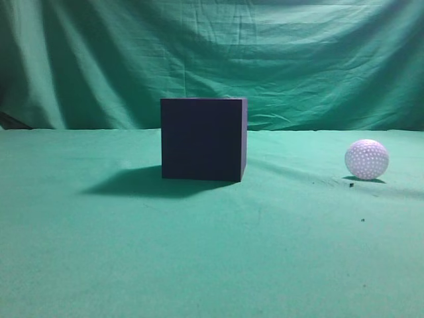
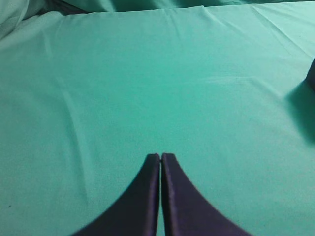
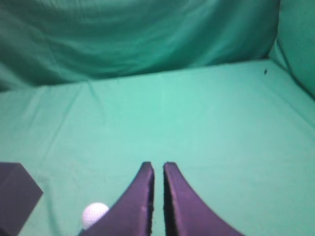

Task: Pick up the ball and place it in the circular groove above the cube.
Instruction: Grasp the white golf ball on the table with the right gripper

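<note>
A dark cube (image 1: 203, 139) stands on the green cloth near the middle of the exterior view; its top groove does not show from this height. A white dimpled ball (image 1: 366, 159) lies on the cloth to the right of the cube. Neither gripper shows in the exterior view. My left gripper (image 2: 161, 156) is shut and empty above bare cloth; the cube's edge (image 2: 311, 73) shows at the far right of its view. My right gripper (image 3: 158, 166) is shut with a narrow gap and empty. The ball (image 3: 94, 215) lies low to its left, and the cube (image 3: 17, 196) shows at bottom left.
A green cloth (image 1: 212, 252) covers the table and a green backdrop (image 1: 212, 59) hangs behind. Small dark specks (image 1: 351, 185) lie near the ball.
</note>
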`<action>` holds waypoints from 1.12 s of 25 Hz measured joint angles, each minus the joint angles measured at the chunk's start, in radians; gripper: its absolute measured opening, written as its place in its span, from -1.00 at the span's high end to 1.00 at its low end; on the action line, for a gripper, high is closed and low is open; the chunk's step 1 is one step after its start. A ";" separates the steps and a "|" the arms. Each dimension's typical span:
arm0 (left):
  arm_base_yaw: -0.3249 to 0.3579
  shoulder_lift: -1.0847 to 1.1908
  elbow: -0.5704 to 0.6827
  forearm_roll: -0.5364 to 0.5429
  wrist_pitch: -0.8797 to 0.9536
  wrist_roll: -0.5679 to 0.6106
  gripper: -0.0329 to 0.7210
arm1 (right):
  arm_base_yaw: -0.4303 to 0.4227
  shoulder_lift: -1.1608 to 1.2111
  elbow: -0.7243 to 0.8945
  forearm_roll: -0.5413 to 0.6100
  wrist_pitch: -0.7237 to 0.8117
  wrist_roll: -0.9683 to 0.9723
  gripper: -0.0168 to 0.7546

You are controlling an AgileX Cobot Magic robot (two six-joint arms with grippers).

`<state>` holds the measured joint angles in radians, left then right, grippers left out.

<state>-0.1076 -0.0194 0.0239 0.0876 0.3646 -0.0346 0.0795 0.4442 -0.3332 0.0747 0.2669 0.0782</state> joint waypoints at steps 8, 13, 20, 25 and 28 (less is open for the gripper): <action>0.000 0.000 0.000 0.000 0.000 0.000 0.91 | 0.075 0.322 -0.141 0.008 0.207 -0.114 0.83; 0.000 0.000 0.000 0.000 0.000 0.000 0.91 | 0.212 0.570 -0.279 0.008 0.377 -0.214 0.83; 0.000 0.000 0.000 0.000 0.000 0.000 0.91 | 0.326 0.889 -0.485 0.008 0.459 -0.223 0.83; 0.000 0.000 0.000 0.000 0.000 0.000 0.91 | 0.327 1.084 -0.610 0.008 0.499 -0.223 0.38; 0.000 0.000 0.000 0.000 0.000 0.000 0.91 | 0.327 1.179 -0.671 0.008 0.514 -0.223 -0.08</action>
<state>-0.1076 -0.0194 0.0239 0.0876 0.3646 -0.0346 0.4060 1.6230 -1.0042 0.0830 0.7807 -0.1443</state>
